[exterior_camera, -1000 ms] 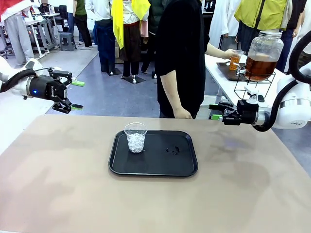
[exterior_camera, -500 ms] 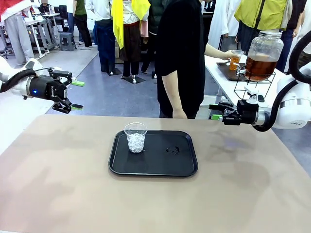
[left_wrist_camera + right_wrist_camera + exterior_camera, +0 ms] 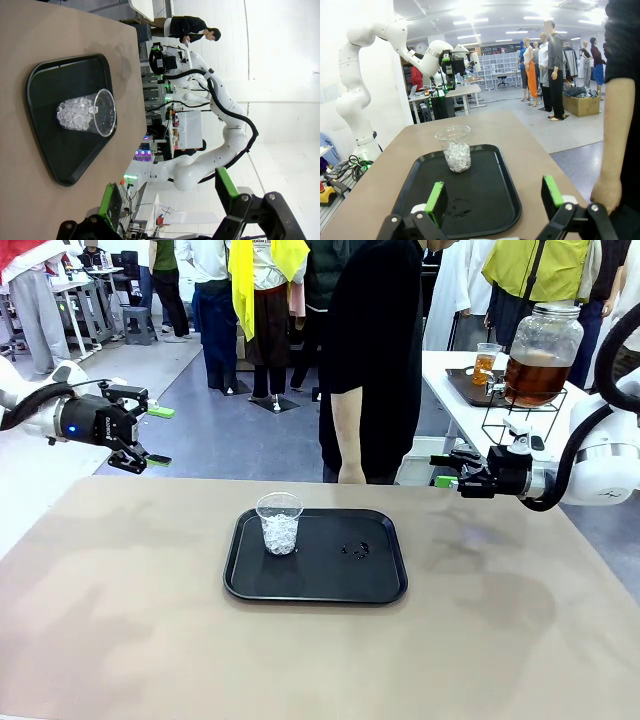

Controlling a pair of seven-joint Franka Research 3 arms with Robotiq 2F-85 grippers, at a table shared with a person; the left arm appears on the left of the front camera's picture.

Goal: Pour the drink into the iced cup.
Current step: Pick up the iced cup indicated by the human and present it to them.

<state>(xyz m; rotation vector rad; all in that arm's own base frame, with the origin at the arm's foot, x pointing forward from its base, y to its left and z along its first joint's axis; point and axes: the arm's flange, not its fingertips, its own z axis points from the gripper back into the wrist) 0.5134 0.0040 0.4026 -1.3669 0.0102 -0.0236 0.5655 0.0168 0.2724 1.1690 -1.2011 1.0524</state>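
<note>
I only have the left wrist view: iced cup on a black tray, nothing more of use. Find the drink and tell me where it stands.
Observer: The front view has it. The drink, amber in a small clear cup, stands on a side table beyond the main table on the robot's right, beside a big glass dispenser. No hand is on it.
Operator: Report the right gripper.
Observer: The right gripper is open and empty, hovering above the table's far edge on the right.
Operator: Check the tray for spills.
Observer: A few dark droplets lie on the black tray, to the right of the iced cup.
</note>
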